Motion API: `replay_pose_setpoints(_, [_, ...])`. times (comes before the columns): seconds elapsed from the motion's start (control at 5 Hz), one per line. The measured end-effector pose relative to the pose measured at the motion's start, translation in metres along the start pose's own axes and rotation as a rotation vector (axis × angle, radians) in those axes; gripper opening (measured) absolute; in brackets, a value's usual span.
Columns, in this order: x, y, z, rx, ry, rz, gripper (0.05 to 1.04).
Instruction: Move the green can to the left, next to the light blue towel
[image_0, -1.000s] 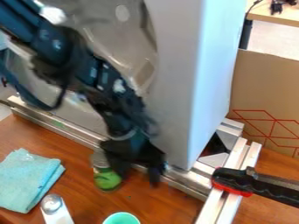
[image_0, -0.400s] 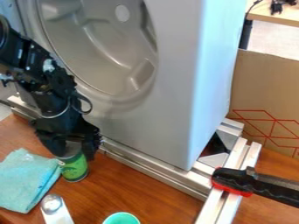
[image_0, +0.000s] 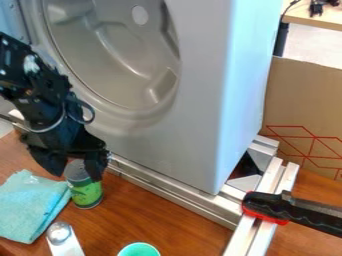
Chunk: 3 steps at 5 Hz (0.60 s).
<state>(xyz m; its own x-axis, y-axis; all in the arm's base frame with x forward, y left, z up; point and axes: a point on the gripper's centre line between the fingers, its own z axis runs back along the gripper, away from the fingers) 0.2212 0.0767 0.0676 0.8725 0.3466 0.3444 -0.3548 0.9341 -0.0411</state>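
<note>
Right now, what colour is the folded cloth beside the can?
The cloth is light turquoise, seen best in the camera view, left of the green-labelled can.

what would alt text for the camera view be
Open black robot gripper at the top of a grey-topped green can, upright on a wooden table beside a turquoise cloth. Behind stands a grey cabinet with a round recess.

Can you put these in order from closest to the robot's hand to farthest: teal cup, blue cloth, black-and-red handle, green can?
1. Green can: right by the hand.
2. Blue cloth: just left of the can.
3. Teal cup: at the picture's bottom edge.
4. Black-and-red handle: way over on the right.
</note>
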Motion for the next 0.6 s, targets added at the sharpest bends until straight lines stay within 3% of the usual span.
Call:
replay_pose_setpoints(0.2, [-0.014, -0.009, 0.02, -0.01, 0.034, -0.038, 1.001])
replay_pose_setpoints(0.4, [-0.038, -0.012, 0.024, -0.043, 0.253, -0.092, 1.001])
replay_pose_setpoints(0.6, [-0.054, -0.011, 0.029, -0.051, 0.403, -0.161, 1.001])
